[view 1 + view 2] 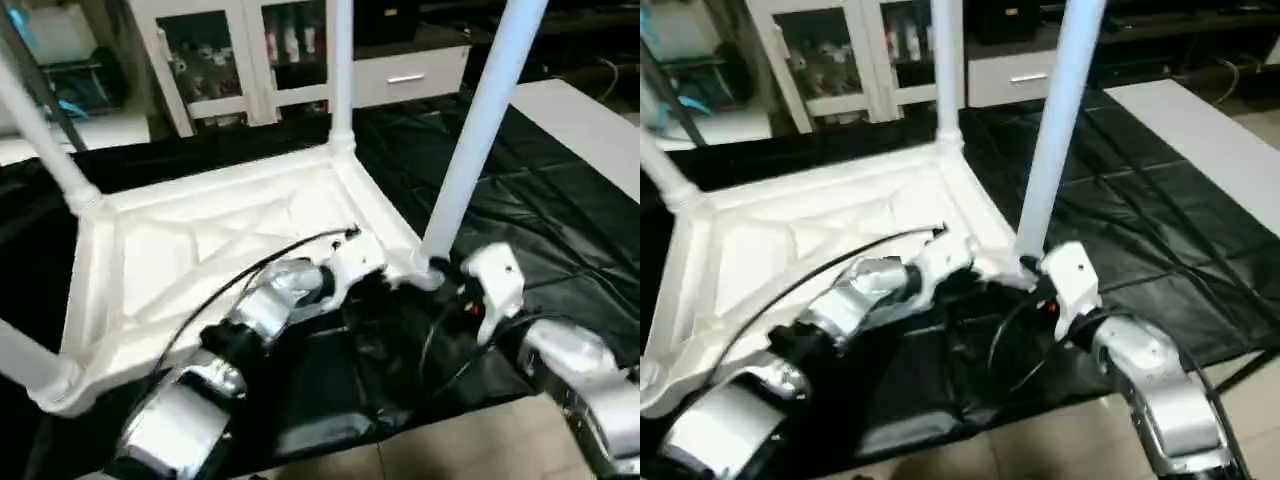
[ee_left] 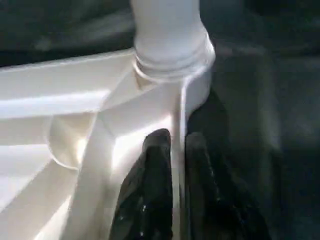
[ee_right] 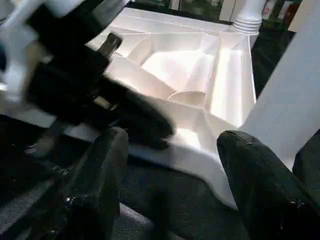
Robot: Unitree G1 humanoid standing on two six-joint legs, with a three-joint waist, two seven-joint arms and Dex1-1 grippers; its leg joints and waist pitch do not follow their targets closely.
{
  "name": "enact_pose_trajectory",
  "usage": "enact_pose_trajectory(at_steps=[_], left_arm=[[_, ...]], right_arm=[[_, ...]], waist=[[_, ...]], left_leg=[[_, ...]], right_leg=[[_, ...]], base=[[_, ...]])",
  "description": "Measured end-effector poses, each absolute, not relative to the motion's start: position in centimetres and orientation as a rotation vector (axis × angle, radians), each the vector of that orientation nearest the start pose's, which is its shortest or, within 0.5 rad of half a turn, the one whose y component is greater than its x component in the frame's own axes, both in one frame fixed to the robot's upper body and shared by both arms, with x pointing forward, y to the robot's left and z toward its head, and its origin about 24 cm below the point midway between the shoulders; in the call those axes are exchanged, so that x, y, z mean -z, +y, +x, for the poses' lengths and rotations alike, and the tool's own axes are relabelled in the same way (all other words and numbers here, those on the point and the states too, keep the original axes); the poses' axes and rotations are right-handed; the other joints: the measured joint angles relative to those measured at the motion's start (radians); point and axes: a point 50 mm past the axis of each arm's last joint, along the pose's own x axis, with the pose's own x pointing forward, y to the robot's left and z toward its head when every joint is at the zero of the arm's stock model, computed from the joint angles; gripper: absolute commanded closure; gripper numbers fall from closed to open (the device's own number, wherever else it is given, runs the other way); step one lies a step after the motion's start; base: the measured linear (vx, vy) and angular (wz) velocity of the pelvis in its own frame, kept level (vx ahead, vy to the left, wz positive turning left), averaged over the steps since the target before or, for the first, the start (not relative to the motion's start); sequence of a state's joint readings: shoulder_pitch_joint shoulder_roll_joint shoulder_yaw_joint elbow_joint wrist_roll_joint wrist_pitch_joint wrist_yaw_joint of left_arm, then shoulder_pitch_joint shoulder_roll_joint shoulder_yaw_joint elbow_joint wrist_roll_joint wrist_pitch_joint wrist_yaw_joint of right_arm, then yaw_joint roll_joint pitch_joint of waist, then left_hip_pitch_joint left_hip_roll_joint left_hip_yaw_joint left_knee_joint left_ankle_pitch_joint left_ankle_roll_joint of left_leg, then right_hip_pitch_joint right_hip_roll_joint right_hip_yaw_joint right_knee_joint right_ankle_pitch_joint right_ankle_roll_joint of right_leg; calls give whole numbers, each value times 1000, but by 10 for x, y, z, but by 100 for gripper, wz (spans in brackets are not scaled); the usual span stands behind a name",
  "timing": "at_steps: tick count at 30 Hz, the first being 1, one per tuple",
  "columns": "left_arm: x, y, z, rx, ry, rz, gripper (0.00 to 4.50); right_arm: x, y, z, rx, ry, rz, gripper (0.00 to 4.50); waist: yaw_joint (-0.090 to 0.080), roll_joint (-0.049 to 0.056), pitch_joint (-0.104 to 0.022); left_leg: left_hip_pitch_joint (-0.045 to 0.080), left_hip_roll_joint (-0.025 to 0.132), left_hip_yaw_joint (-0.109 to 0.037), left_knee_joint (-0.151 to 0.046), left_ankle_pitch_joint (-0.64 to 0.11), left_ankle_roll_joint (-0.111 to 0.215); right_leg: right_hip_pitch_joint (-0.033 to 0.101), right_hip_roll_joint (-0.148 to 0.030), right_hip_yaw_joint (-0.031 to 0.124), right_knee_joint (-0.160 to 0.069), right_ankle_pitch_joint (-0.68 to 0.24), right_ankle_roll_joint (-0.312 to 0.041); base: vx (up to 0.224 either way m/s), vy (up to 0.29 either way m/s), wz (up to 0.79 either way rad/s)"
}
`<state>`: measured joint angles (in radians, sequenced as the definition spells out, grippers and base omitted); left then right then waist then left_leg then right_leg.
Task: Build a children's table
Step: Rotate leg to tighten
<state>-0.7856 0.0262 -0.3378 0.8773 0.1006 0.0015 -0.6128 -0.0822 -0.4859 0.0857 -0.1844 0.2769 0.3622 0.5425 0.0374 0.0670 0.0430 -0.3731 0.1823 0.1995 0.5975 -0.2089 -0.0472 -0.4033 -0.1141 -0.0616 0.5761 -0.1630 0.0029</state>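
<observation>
The children's table (image 1: 215, 235) lay upside down on the black-draped work table (image 1: 560, 215), its ribbed underside facing up and its white tube legs (image 1: 480, 130) rising from the corner sockets. The left gripper (image 1: 385, 280) reached to the near rim beside the nearest right corner, while the right gripper (image 1: 450, 272) sat close against the base of the leg there. White cabinets (image 1: 250, 60) stood behind.

We reach our left arm (image 1: 200, 390) forward toward one o'clock, and the left gripper (image 2: 172, 165) has its jaws nearly closed, a narrow gap between them. Our right arm (image 1: 575, 375) angles in toward eleven o'clock; the right gripper (image 3: 172, 170) has jaws spread wide.
</observation>
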Motion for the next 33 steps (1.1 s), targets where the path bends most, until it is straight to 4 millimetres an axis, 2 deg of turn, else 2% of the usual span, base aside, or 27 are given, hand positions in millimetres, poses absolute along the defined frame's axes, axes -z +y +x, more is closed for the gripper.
enact_pose_trajectory(at_steps=[2, 3, 5, 7, 8, 10, 12, 15, 18, 21, 22, 27, 30, 33], left_arm=[[-64, 35, 354, 925, 218, 412, 340], [-68, 40, 359, 867, 210, 399, 318], [-71, 49, 364, 795, 198, 390, 304], [-70, 59, 368, 731, 214, 391, 304], [-69, 63, 369, 703, 221, 394, 282], [-69, 74, 372, 636, 229, 407, 267], [-73, 81, 376, 586, 194, 402, 252], [-88, 78, 376, 623, 95, 324, 242], [-103, 72, 356, 781, -36, 206, 242], [-99, 75, 324, 944, -14, 117, 242], [-97, 78, 319, 971, 11, 115, 242], [-103, 115, 289, 1031, 129, 193, 242], [-92, 130, 263, 1060, 241, 216, 242], [-81, 140, 245, 1018, 314, 206, 242]], right_arm=[[-77, -176, 253, -675, 206, -191, 141], [-75, -175, 252, -680, 214, -191, 141], [-73, -172, 251, -690, 227, -188, 141], [-72, -169, 250, -697, 229, -179, 141], [-72, -168, 250, -703, 229, -176, 141], [-75, -161, 251, -725, 215, -159, 141], [-77, -157, 252, -749, 204, -158, 141], [-79, -158, 257, -760, 202, -162, 141], [-76, -159, 264, -754, 217, -177, 141], [-75, -161, 273, -752, 257, -213, 141], [-75, -163, 274, -757, 267, -223, 141], [-60, -163, 283, -818, 405, -303, 141], [-49, -156, 295, -790, 455, -303, 141], [-41, -152, 309, -728, 486, -312, 141]], waist=[[-7, -1, 0], [-7, -6, 1], [-6, -14, 2], [-1, -20, 4], [1, -21, 5], [4, -22, 5], [9, -27, 6], [26, -38, 7], [34, -41, 6], [32, -44, 7], [31, -45, 8], [23, -44, 7], [13, -43, 7], [12, -43, 7]], left_leg=[[0, 0, 0, 0, 0, 0], [-1, 1, -1, 0, 1, 2], [-1, 4, -1, 0, 3, 5], [-4, 7, -2, 0, 3, 5], [-6, 6, -2, 0, 3, 6], [-14, 6, -2, 4, 3, 7], [-17, 6, -2, 6, 3, 8], [-17, 6, -2, 9, 3, 9], [-14, 6, 1, 10, 3, 9], [-13, 7, 2, 11, 3, 8], [-13, 7, 1, 11, 4, 7], [-8, 10, 0, 9, 4, -5], [-6, 10, 0, 8, 6, -8], [-6, 9, -1, 8, 7, -9]], right_leg=[[-1, 0, 0, 0, 0, 1], [-1, 1, 0, 1, -1, 3], [-2, 3, -3, 2, -3, 5], [-4, 4, -4, 2, -3, 6], [-5, 4, -4, 2, -3, 6], [-12, 4, -4, 4, -3, 5], [-15, 3, -4, 6, -3, 5], [-15, 2, -4, 9, -3, 5], [-13, 1, -2, 10, -3, 5], [-15, 1, -1, 16, -3, 4], [-16, 2, -1, 18, -3, 4], [-14, 4, -2, 25, -3, 5], [-14, 4, -1, 25, -3, 5], [-14, 4, -1, 25, -2, 4]], base=[[0, 0, 0], [0, 0, 0], [0, 0, 0], [0, 0, 0], [0, 0, 0], [0, 0, 0], [0, 0, 0], [0, 0, 0], [0, 0, 0], [0, 0, 0], [0, 0, 0], [0, 0, 0], [0, 0, 0], [0, 0, 0]])
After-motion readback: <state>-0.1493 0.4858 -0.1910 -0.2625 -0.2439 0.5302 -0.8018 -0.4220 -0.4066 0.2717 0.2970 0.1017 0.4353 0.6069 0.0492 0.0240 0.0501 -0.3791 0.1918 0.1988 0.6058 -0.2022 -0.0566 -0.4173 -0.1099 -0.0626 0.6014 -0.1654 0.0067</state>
